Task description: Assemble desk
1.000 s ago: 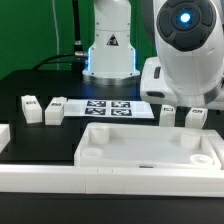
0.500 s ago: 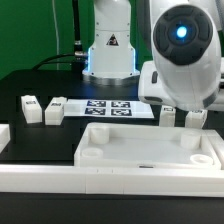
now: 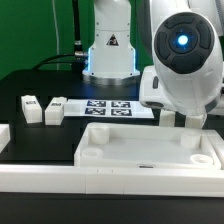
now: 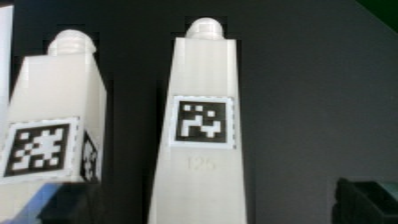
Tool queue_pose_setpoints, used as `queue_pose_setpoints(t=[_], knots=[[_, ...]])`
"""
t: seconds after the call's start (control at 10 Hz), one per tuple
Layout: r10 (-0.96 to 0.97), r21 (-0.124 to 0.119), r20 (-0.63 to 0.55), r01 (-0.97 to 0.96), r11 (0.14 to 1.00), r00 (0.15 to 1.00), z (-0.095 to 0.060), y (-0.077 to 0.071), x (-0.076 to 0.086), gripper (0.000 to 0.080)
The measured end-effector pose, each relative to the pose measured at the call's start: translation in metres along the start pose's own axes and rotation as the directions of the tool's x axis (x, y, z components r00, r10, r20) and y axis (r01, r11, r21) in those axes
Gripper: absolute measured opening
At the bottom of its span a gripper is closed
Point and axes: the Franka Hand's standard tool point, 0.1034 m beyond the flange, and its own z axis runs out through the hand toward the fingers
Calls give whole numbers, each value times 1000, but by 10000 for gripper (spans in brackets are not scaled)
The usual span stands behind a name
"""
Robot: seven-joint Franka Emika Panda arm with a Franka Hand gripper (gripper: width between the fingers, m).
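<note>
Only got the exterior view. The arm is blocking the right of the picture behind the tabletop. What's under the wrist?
Observer: The wrist view shows two white legs, a central leg and a second leg, side by side with a dark gap between them.
Operator: Tags visible?
Observer: Yes. Each leg has a black-and-white tag facing the camera.
Operator: Pegs?
Observer: Each has a rounded peg, both at the same end.
</note>
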Motion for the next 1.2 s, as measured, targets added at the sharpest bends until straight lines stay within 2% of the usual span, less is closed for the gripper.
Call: queue_pose_setpoints(t=[0.9,1.2], knots=[[-6,-2,-1,6,1000,1000,-2,-4,-2,649],[-9,-7,-3,9,1000,1000,2,-6,-1,649]])
